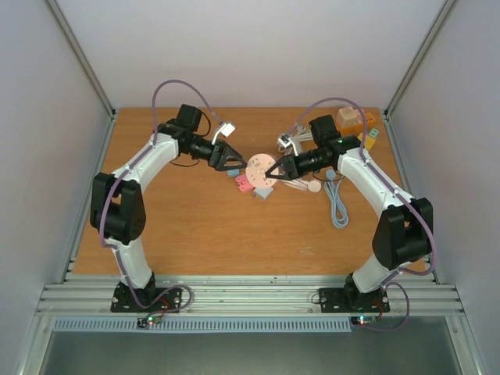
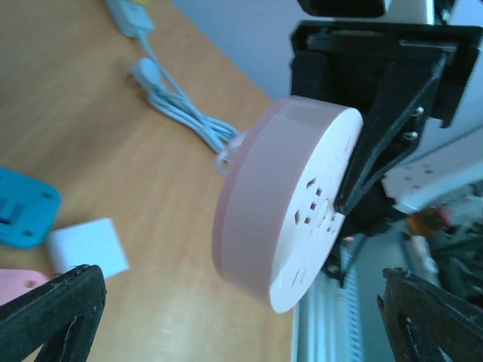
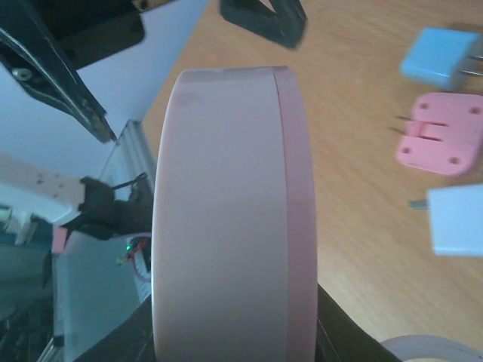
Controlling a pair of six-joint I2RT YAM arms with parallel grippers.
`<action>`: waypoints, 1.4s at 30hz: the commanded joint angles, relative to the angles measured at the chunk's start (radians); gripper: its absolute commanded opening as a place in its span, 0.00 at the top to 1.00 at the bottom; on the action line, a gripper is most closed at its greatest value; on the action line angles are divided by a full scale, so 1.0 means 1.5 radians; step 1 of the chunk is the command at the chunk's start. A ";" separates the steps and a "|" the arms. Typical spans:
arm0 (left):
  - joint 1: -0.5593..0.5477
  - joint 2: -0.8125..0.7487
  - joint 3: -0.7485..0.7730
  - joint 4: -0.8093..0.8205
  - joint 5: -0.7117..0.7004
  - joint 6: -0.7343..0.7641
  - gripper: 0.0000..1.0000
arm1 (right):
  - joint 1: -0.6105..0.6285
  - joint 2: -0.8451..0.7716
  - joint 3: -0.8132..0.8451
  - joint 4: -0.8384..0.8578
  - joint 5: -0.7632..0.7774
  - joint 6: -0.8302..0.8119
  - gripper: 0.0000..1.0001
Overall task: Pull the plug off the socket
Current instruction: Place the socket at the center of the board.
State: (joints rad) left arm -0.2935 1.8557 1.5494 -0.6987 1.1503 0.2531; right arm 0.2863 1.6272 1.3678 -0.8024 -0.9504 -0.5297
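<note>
the left gripper (image 1: 232,158) is held wide open, with nothing between its fingers, and is aimed at the rim of the socket (image 1: 254,166). the socket is gripped on edge above the table (image 1: 195,226) by the right gripper (image 1: 270,169). both arms are stretched inward toward the middle. a pink plug (image 3: 441,134), a blue plug (image 3: 441,59) and a white plug (image 3: 456,221) are laid on the table beside the socket.

Top view looks down from behind; both wrist views face the pink socket (image 2: 281,202) closely from opposite sides
</note>
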 commanded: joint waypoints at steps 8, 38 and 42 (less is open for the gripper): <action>-0.037 0.062 0.116 -0.508 0.164 0.449 0.11 | 0.032 -0.041 -0.005 -0.016 -0.108 -0.077 0.99; -0.009 -0.066 -0.068 -0.035 0.064 0.052 1.00 | 0.026 -0.053 0.002 0.018 0.062 -0.042 0.01; 0.047 -0.103 -0.116 0.057 0.007 -0.051 1.00 | 0.001 -0.065 -0.008 0.053 0.143 -0.009 0.02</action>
State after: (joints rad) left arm -0.2977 1.7851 1.4113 -0.8501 1.2072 0.3576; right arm 0.3218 1.5784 1.3575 -0.7921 -0.8883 -0.6056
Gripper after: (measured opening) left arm 0.299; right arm 0.985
